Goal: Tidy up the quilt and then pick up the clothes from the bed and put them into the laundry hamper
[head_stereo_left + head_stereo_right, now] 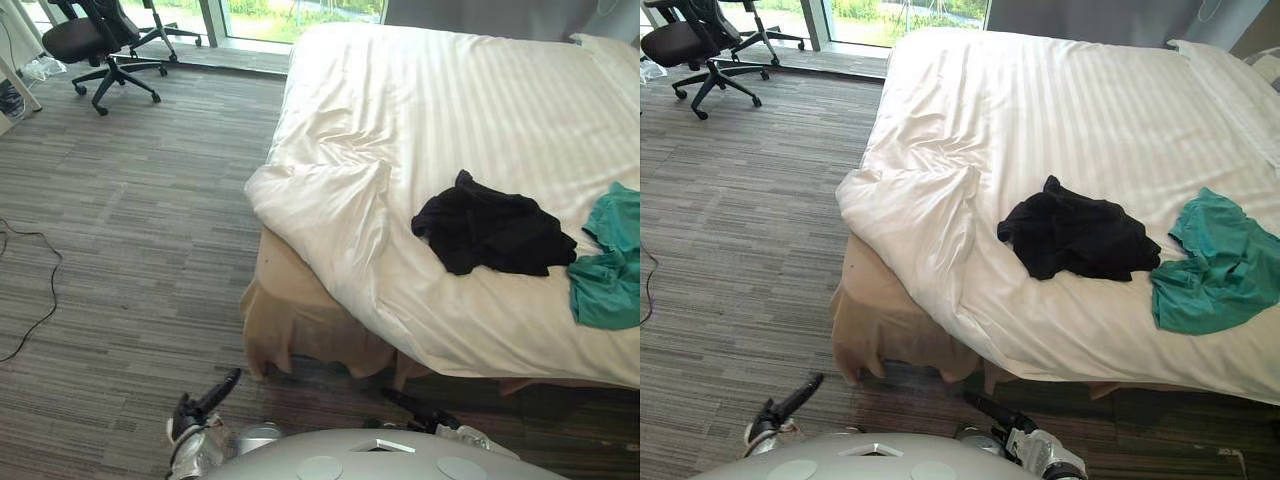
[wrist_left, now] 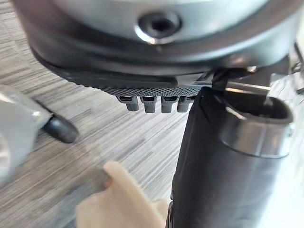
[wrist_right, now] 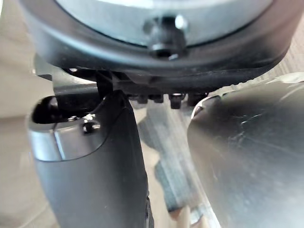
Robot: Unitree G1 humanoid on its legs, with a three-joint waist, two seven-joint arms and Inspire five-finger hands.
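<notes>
Left hand (image 1: 207,397), at 7 o'clock in the left eye view, hangs straight-fingered and empty; rumpled quilt (image 1: 330,200) centre, black garment (image 1: 495,232) at 3. Right eye view: right hand (image 1: 990,410) at 6, likewise empty; teal garment (image 1: 1220,265) at 3. Left wrist view, then right: nothing held. Tug the quilt hard and you could drag both garments off.

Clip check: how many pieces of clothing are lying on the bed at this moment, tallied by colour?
black garment: 1
teal garment: 1
Total: 2, both on the white quilt, side by side near the bed's near edge.
</notes>
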